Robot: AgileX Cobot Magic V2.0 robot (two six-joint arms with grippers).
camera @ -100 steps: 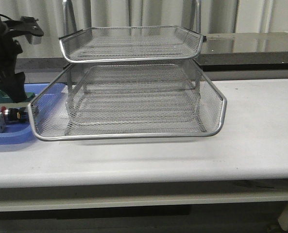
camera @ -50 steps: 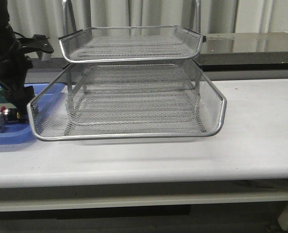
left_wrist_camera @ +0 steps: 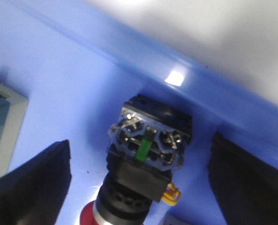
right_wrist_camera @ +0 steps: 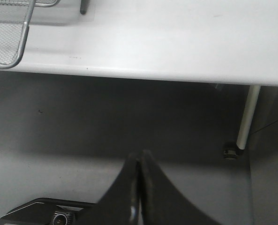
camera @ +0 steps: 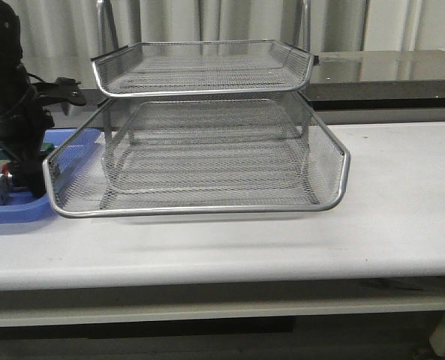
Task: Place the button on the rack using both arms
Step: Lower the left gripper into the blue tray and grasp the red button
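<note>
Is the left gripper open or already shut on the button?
Open. In the left wrist view both fingers stand apart on either side of the button, blue tray floor visible between each finger and it.

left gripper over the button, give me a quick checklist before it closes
1. Left gripper open, one finger on each side of the button: ok.
2. Button lying in the blue tray, nothing on top of it: ok.
3. Fingers low enough to clamp the body: ok.
4. Rack tiers hold nothing, free to receive: ok.
5. Right gripper ready to help: not ok, it is shut and sits well above the table top.
</note>
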